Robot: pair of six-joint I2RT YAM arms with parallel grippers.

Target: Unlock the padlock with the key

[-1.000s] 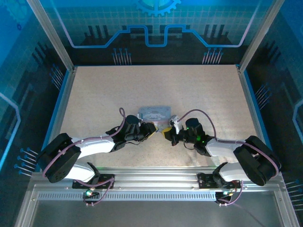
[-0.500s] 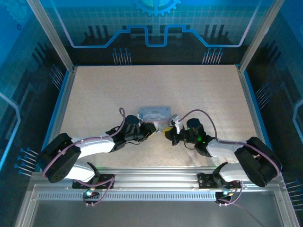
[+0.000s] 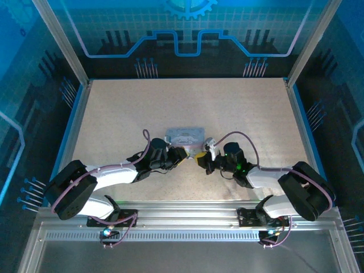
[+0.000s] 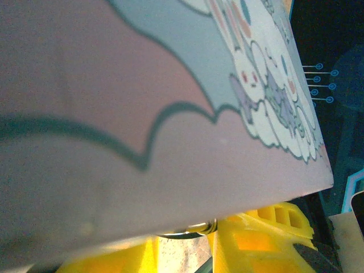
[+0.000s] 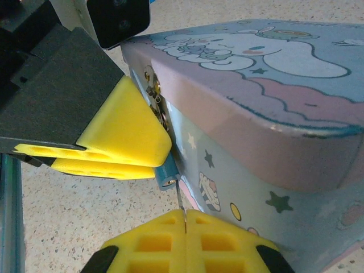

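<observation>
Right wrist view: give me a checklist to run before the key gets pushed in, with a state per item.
1. Key clamped in right gripper: ok, the thin blade sticks out of the shut jaws.
2. Padlock held by left gripper: ok, its end pokes out at the jaws.
3. Key tip at the padlock's end: ok, touching or nearly touching.
4. Key seated inside the lock: cannot tell, the entry is hidden.
5. Tin lid down: ok.
</observation>
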